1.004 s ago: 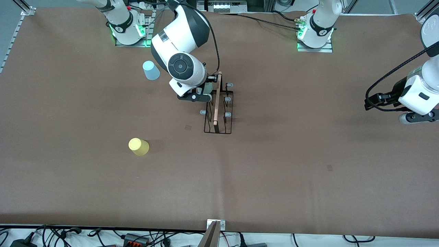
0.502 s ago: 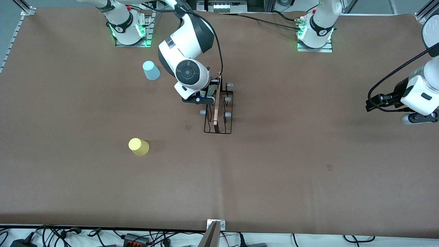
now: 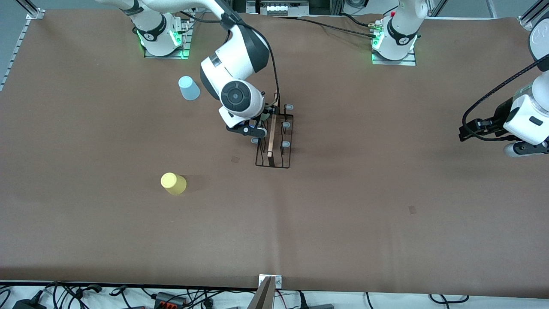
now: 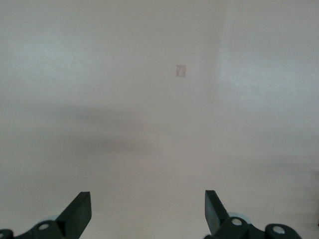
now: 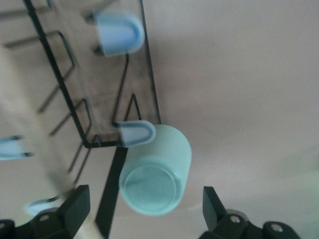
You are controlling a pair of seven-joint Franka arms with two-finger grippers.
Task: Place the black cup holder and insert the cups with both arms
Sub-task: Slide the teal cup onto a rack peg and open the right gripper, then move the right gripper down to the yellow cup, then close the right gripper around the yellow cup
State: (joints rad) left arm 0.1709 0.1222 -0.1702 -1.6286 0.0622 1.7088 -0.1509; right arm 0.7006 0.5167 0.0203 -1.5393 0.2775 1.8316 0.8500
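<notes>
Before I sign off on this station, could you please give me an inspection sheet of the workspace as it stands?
Surface: brown table cover, two small square marks, otherwise bare.
Job's things: black cup holder upright mid-table; mint cup bottom-up at one prong, seating cannot be confirmed; blue cup and yellow cup on the table toward the right arm's end, yellow nearer the camera.
Clutter: nothing seen.
Grippers: right gripper open, over the holder, fingers clear of the mint cup; left gripper open, empty, waiting over bare table.
Cables: bundles along both table edges; one black cable on the cover near the left arm's base.
Surroundings: aluminium frame at the corners.
</notes>
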